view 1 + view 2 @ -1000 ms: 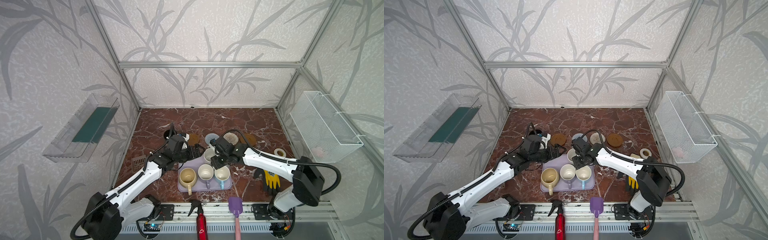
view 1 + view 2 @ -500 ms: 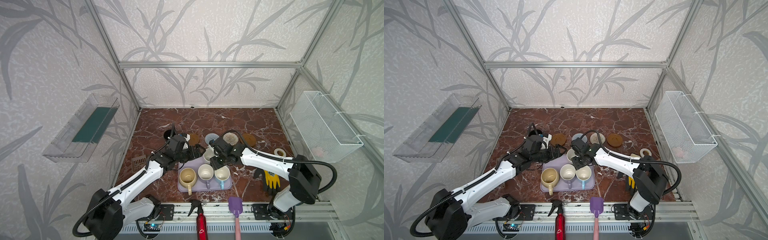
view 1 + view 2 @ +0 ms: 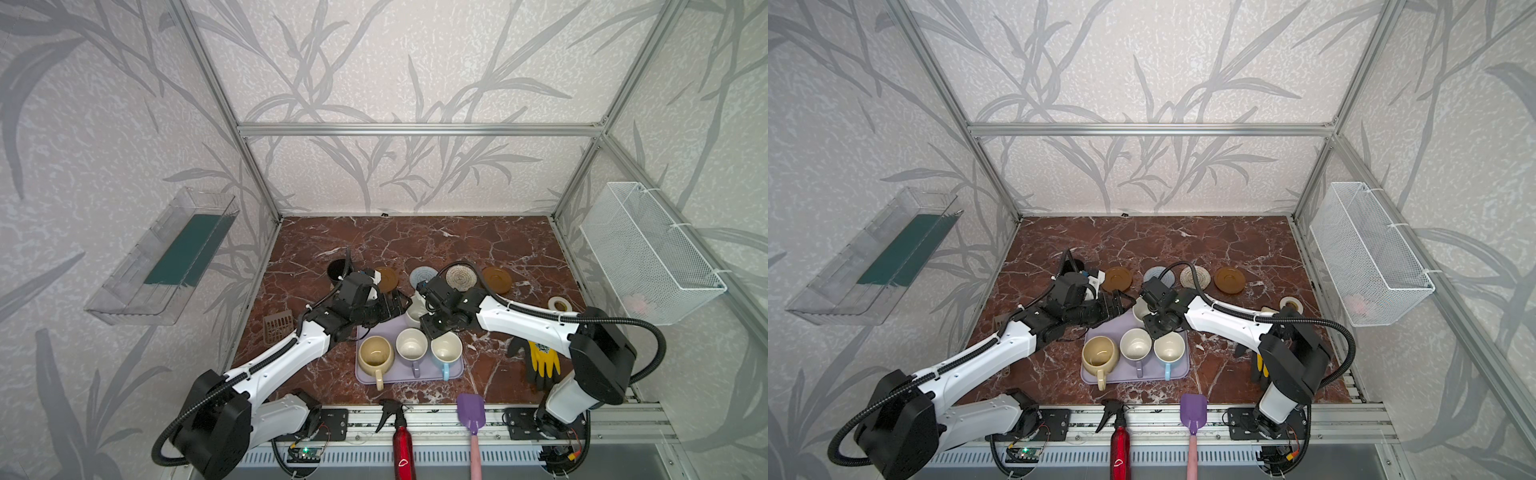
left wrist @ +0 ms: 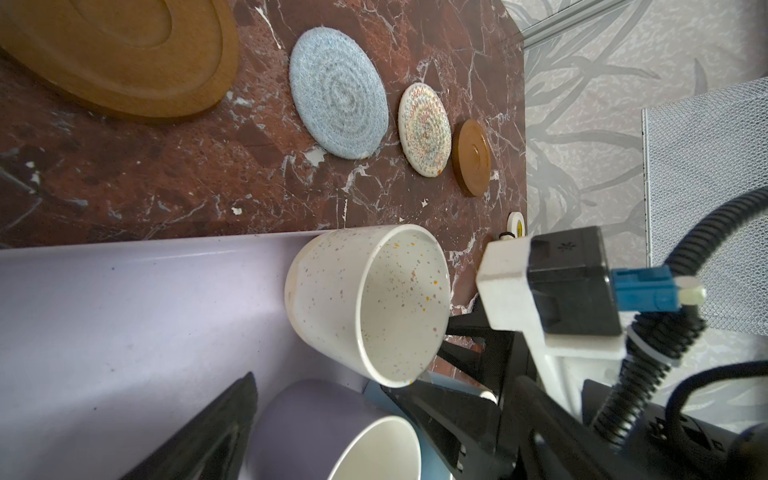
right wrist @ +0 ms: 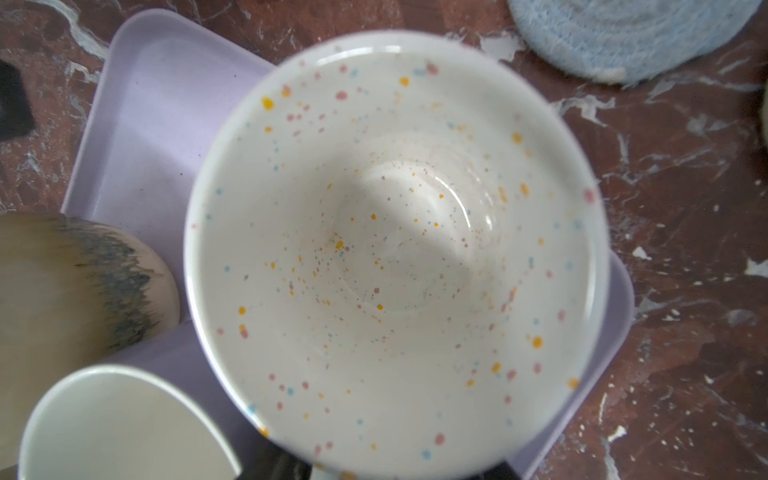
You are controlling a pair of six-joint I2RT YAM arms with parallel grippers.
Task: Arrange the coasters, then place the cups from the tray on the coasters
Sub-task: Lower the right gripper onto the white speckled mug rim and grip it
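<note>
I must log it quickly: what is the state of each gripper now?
Left gripper: jaws open, holding nothing.
Right gripper: jaws at the speckled mug; whether they grip it cannot be told.

Colour key, top views: surface (image 3: 415, 245), red-brown marble veined white; tray (image 4: 124, 311), pale lavender; speckled cup (image 5: 395, 249), white flecked orange, pink and blue; squat cup (image 3: 375, 353), cream-yellow, its side streaked dark grey; lavender cup (image 3: 411, 344) and light blue cup (image 3: 446, 351), white inside; black cup (image 3: 336, 270), plain. Woven coaster (image 4: 338, 93), grey-blue rings; at its 3 o'clock, spiral coaster (image 4: 424, 131), cream with multicoloured flecks. Glossy coaster (image 3: 386, 278) at the woven coaster's 9 o'clock and end coaster (image 3: 497, 279) at the spiral coaster's 3 o'clock, amber-brown. Glove (image 3: 542, 361), yellow and black.
</note>
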